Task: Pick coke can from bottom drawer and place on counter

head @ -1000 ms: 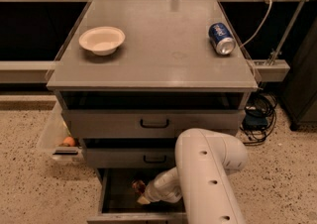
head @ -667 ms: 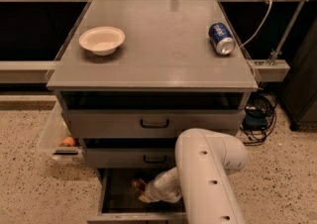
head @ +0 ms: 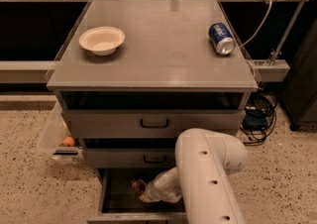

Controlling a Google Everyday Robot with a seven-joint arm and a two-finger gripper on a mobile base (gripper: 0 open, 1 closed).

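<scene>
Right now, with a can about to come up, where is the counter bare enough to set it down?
The wide middle of the counter between the white bowl and the blue can is bare, as is the front strip. Crowded: the bottom drawer, where the claw sits by the coke can.

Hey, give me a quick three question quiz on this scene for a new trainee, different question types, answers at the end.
1. True or false: the blue can stands upright on the counter.
2. Where is the gripper?
A. Above the counter
B. Down inside the open bottom drawer
C. At the middle drawer's handle
3. Fill in: besides the blue can, the counter holds a white ____.

Key
1. False: it lies on its side.
2. B
3. bowl
</scene>
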